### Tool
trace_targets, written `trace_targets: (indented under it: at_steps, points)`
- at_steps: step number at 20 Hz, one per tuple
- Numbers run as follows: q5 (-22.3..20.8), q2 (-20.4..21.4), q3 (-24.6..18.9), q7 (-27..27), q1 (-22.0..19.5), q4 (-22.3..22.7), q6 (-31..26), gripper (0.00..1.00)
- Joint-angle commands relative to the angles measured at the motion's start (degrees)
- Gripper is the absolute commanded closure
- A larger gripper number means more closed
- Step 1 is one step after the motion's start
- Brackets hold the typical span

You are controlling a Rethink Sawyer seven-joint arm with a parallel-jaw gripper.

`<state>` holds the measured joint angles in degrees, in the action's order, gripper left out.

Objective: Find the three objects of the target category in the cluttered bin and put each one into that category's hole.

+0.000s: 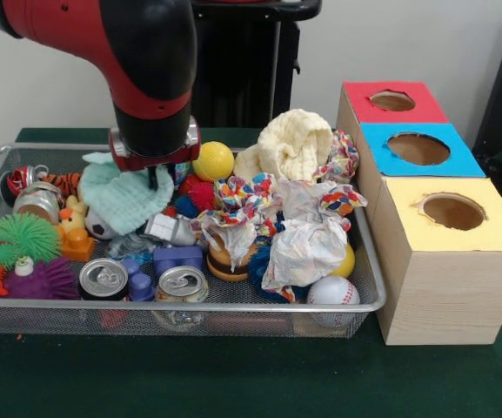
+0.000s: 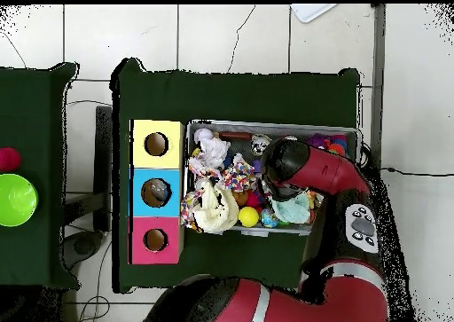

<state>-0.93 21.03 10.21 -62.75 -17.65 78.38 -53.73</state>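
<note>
Desk (image 1: 233,383): green cloth under everything.
Bin (image 1: 368,296): wire-mesh tray crammed with toys, just left of the three-hole box (image 1: 442,261) in the front view.
Arm (image 1: 137,52): over the bin's back left part.
Jaws (image 1: 152,178): low against a mint cloth (image 1: 124,198) in the bin; spread cannot be told.
Bottles: none clearly visible among the bin's clutter.

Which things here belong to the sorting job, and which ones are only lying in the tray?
For the job:
- gripper, low over the tray
- wire mesh bin
- hole boxes with red, blue and yellow tops
- no clear bottle shows plainly

Just lying about:
- drink cans
- yellow ball
- baseball
- mint cloth
- cream cloth
- green spiky ball
</note>
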Motion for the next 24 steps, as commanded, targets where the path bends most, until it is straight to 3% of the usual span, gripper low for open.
trace_targets:
  at_steps: [1,15,24]
  points:
    - [5.1,0.2,-5.7,-15.1,2.4,9.2,-2.1,1.0]
    - [13.4,1.9,-4.6,-19.8,7.9,13.6,-0.4,1.0]
    - [16.5,1.5,-3.9,-19.0,9.3,14.6,0.8,1.0]
